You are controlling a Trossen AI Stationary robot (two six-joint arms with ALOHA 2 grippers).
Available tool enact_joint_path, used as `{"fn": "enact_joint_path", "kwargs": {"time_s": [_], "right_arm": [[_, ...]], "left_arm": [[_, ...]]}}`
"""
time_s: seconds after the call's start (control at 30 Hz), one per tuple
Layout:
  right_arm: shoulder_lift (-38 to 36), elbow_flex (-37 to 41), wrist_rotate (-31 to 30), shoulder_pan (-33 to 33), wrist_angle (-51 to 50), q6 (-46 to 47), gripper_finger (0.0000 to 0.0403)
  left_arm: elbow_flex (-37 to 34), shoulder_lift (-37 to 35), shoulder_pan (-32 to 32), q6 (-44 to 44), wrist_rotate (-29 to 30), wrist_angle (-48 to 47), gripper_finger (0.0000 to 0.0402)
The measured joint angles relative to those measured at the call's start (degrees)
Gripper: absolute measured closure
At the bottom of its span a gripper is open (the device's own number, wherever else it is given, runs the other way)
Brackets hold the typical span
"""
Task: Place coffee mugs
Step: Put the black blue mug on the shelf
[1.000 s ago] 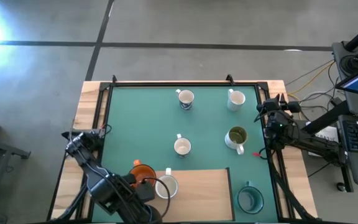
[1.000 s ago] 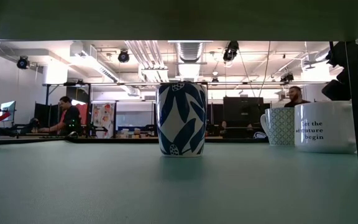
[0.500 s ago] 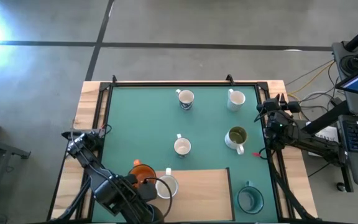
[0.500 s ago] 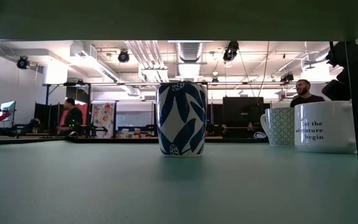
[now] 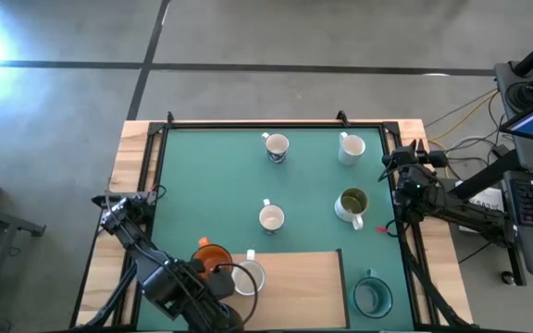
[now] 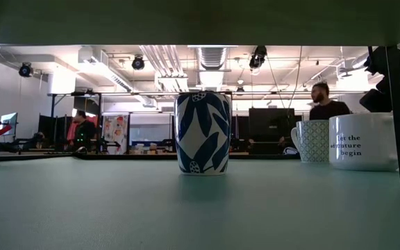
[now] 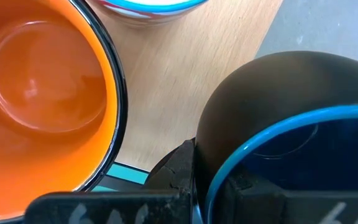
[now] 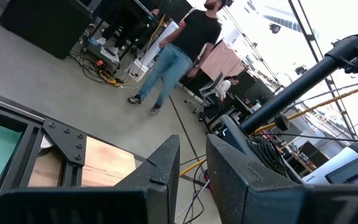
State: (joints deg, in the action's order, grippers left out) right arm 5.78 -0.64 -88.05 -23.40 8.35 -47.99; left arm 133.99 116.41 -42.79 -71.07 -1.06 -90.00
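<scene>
My left gripper [image 5: 218, 283] is at the table's near left, over the wooden board [image 5: 294, 277], shut on a dark blue mug [image 7: 278, 149] that the arm hides in the high view. The orange mug [image 5: 212, 254] and a white mug [image 5: 247, 277] stand close below it on the board. Farther off on the green mat stand a blue-leaf mug [image 5: 276, 147], two white mugs [image 5: 351, 148] [image 5: 271, 218], an olive-inside mug [image 5: 352, 203] and a teal mug [image 5: 373, 295]. My right gripper [image 5: 405, 171] waits slightly open at the table's right edge. My left gripper holds the dark blue mug by its rim [image 7: 229, 163], coming from above. One finger [image 7: 182, 171] lies against the outer wall; the other seems to be inside, mostly hidden by the mug. The mug is upright. Whether it rests on the board cannot be told.
The orange mug [image 7: 42, 93] stands close to the held mug, and the white mug's rim [image 7: 148, 5] is just beyond. The board's edge meets the green mat [image 5: 211, 185], which has free room at left and centre. A black frame rims the table [image 5: 276, 123].
</scene>
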Motion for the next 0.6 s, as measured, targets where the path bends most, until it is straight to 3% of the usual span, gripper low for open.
{"fn": "enact_joint_path", "kwargs": {"time_s": [0.6], "right_arm": [[0.0, 0.0, 0.0, 0.0, 0.0, 0.0, 0.0335]], "left_arm": [[-6.7, -3.7, 0.5, 0.4, -1.6, 0.1, 0.0395]]}}
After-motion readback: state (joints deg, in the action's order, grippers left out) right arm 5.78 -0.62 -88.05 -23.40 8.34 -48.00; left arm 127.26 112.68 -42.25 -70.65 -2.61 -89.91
